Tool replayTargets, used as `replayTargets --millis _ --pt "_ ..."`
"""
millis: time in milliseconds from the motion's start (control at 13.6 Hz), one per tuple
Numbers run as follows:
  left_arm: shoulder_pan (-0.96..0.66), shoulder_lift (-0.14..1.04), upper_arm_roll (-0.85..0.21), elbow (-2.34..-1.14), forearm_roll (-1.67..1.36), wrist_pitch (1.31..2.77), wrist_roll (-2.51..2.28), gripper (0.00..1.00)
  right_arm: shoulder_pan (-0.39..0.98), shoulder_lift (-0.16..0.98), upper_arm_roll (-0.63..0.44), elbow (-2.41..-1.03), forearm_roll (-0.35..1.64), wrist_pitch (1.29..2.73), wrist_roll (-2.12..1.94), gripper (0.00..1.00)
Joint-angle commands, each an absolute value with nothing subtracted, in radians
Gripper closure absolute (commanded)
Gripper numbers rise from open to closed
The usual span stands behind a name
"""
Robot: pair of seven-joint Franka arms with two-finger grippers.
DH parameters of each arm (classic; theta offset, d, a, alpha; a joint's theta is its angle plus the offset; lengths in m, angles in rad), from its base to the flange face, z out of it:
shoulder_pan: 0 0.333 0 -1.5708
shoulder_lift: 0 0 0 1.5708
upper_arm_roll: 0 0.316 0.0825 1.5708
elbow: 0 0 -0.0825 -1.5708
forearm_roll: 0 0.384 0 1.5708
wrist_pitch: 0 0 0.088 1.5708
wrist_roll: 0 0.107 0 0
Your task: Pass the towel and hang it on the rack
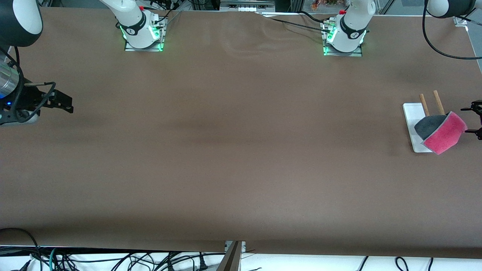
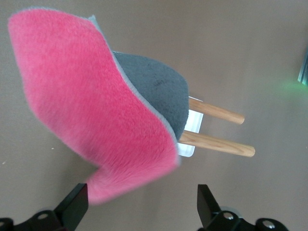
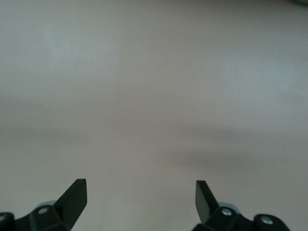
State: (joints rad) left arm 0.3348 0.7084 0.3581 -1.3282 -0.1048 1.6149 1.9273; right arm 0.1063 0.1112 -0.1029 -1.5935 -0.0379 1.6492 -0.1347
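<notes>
left hand (image 1: 475, 120) hangs just beside the towel (image 1: 444, 132) at the left arm's end of the bench (image 1: 241, 150), its two fingers (image 2: 72, 208) spread wide with nothing between them. the towel, pink-red on one face and dark grey on the other with a thin pale trim, is draped over the rack (image 1: 417, 126): it covers the ends of the two brown wooden rods (image 1: 431, 102) that lie nearer the front camera, and sags down past the edge of the white base. in the left wrist view the rods (image 2: 216, 127) poke out from under the grey fold, and the pink face bulges toward the fingers without touching them. right hand (image 1: 62, 103) waits over bare bench at the right arm's end, fingers (image 3: 74, 196) apart and holding nothing.
</notes>
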Motion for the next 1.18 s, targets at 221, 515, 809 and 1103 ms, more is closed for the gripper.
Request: replayTargets --millis 221,515,809,1103 --pt "0.239 0.606 0.357 -1.293 0.008 1.573 1.778 0.00 0.042 0.032 -0.037 -1.612 -0.034 1.580 -0.153 0.00" --pt "0.137 0.523 0.353 -1.292 0.006 1.496 1.515 0.00 0.038 0.009 -0.041 -1.611 -0.021 1.577 -0.155 0.00" --pt "0.084 0.457 0.283 -1.293 -0.034 1.419 1.139 0.00 0.038 0.009 -0.015 -1.611 -0.040 1.585 -0.147 0.00" --pt "0.041 0.410 0.166 -1.295 -0.035 1.405 0.783 0.00 0.041 0.049 -0.020 -1.543 -0.040 1.575 -0.155 0.00"
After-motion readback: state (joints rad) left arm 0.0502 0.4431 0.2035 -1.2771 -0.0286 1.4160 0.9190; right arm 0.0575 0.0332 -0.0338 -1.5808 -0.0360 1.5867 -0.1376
